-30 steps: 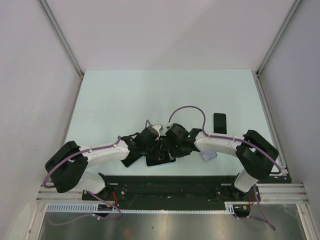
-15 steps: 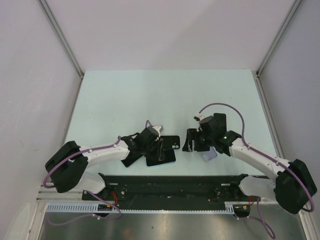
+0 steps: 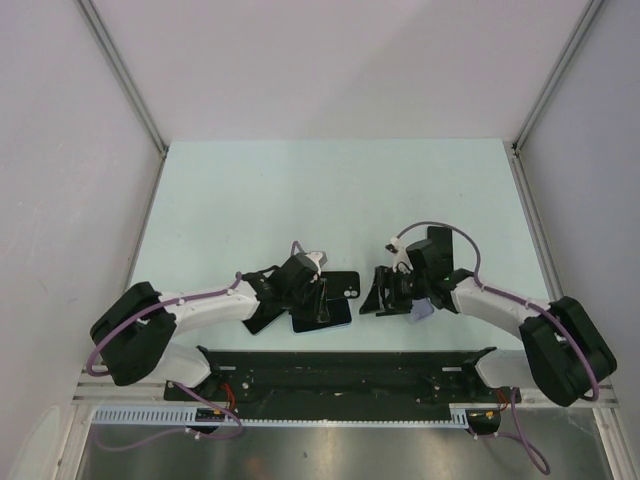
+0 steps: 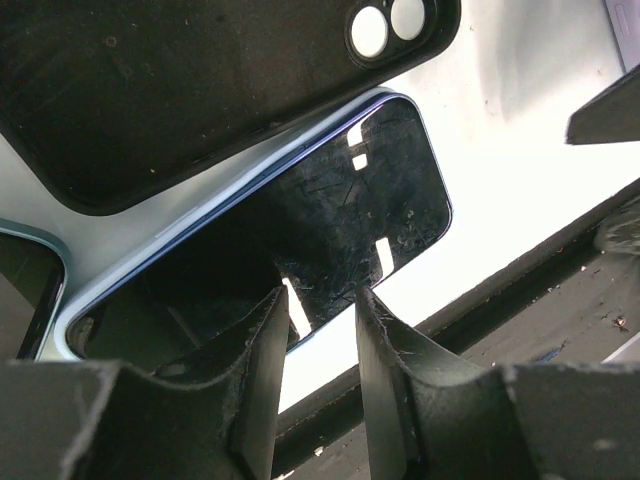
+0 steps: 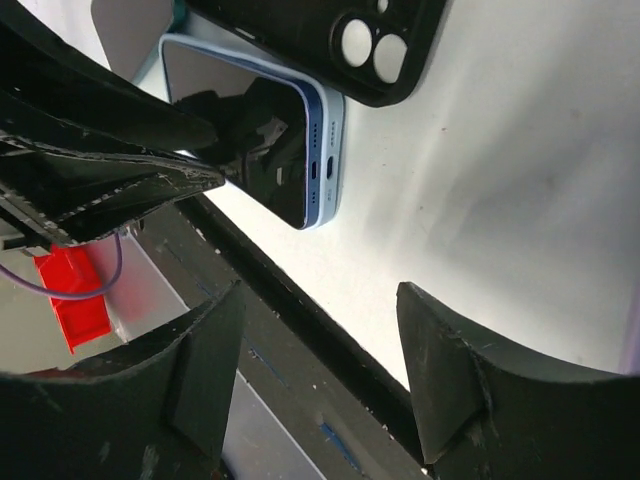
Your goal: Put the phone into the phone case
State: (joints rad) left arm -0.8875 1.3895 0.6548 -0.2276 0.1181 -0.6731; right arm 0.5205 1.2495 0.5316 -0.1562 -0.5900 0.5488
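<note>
The phone, blue-edged with its dark screen up, lies near the table's front edge. Its port end shows in the right wrist view. The black phone case, with round camera holes, lies along the phone's far side. My left gripper hovers at the phone's near long edge. Its jaws stand a little apart, with nothing clamped between them. My right gripper is open and empty, apart from the phone on its left.
A second dark phone lies behind the right arm. A small lilac object sits under the right forearm. The black base rail runs along the table's front edge. A red part shows below the rail.
My right gripper has pulled back to the right, away from the phone and case, and stands wider open. The left gripper, phone and case have not moved.
</note>
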